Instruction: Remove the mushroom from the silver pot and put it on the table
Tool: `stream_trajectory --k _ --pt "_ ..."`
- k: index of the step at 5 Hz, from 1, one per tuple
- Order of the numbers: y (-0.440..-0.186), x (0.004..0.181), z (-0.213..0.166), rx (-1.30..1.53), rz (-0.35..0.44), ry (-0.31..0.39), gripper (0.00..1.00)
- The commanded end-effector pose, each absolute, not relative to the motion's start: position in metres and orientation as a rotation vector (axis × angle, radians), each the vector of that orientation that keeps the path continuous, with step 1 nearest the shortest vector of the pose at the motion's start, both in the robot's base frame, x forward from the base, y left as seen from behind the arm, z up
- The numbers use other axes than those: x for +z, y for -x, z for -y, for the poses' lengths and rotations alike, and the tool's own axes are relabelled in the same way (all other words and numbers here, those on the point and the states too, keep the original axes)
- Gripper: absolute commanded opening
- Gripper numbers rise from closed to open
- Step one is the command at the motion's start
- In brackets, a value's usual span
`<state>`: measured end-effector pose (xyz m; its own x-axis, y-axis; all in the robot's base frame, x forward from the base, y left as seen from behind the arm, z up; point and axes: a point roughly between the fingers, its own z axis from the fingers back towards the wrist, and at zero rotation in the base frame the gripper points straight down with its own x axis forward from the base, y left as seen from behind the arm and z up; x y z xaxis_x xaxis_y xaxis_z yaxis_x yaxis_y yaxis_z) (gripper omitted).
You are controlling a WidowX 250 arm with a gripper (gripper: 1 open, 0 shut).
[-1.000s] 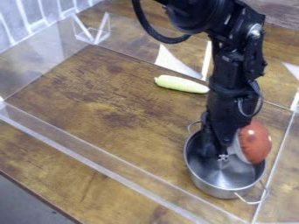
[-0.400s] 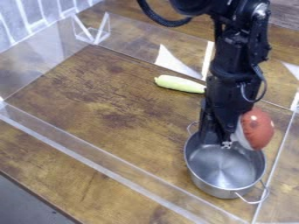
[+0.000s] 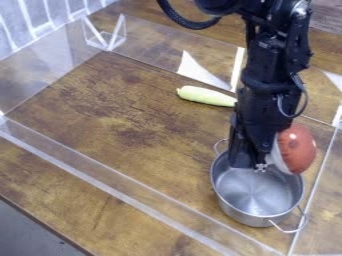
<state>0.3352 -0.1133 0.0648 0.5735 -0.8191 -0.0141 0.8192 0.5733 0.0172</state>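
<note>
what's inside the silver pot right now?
The small shiny steel pot shows only its bare reflective bottom. The red-brown toy mushroom is up above its rim, beside the black hand. The arm hides part of the far inner wall.

Clear acrylic walls [image 3: 80,165] border the work area (they catch soft, pale reflections). Beyond the far corner, top left, a light surface with a grid pattern [image 3: 24,22] shows.
</note>
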Motion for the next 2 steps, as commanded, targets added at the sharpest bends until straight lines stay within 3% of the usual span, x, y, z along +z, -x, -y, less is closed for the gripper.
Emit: stream_trajectory --k 1,2 --pt "-0.3379 0.1086 0.1144 -0.951 0.105 -0.03 0.0" --pt "-0.3471 0.1151 0.1063 -0.93 0.112 -0.018 0.0"
